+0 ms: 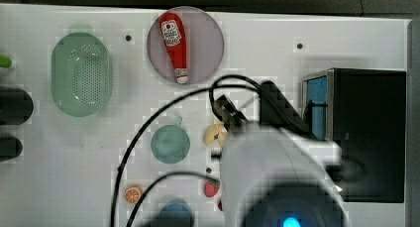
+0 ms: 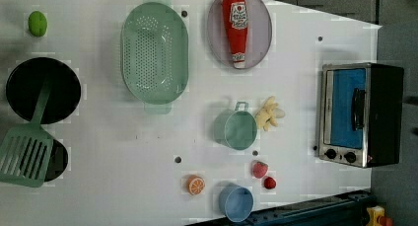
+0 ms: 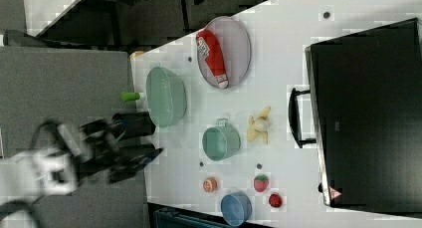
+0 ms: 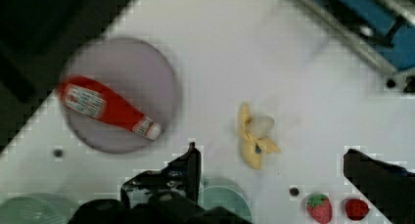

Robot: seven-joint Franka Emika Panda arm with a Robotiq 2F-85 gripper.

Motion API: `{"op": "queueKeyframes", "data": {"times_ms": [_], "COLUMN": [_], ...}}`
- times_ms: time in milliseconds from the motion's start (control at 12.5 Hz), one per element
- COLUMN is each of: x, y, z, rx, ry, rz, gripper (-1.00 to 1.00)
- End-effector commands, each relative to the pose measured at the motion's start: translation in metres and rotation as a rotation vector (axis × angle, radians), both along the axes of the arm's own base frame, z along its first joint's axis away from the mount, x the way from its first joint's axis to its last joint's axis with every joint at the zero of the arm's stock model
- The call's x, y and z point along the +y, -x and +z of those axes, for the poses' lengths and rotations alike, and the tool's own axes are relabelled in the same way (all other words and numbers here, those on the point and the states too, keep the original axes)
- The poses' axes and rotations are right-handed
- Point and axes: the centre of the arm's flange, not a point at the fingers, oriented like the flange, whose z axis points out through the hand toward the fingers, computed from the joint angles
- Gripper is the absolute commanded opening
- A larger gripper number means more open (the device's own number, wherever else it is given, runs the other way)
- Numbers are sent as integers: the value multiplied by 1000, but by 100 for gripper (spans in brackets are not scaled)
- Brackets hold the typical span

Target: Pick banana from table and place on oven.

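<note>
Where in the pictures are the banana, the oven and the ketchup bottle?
banana (image 2: pixel 268 114), left view, middle of the peeled bunch.
oven (image 2: pixel 348 107), left view, blue glass door.
ketchup bottle (image 2: pixel 235 26), left view, red body on the plate.

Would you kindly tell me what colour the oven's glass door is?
The oven door is blue-tinted, clearest in the left view.

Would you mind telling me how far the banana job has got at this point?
Nothing looks done yet: the banana lies on the table between the green cup and the oven. The hand is open above the banana, holding nothing. Grasping, lifting and placing on the oven top all remain.
</note>
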Motion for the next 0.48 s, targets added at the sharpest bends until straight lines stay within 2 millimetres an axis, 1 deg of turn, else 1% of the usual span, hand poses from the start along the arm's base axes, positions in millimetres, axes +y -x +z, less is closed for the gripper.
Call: {"op": "queueKeyframes", "data": {"times_ms": [80,320,480], "x": [6,6,6], "y": [-17,-30,-32], "z": [-124,-197,-242], "rx": [168,179,177], "ry": [2,2,3], "rz": [6,10,13], "gripper": [100,100,100]}}
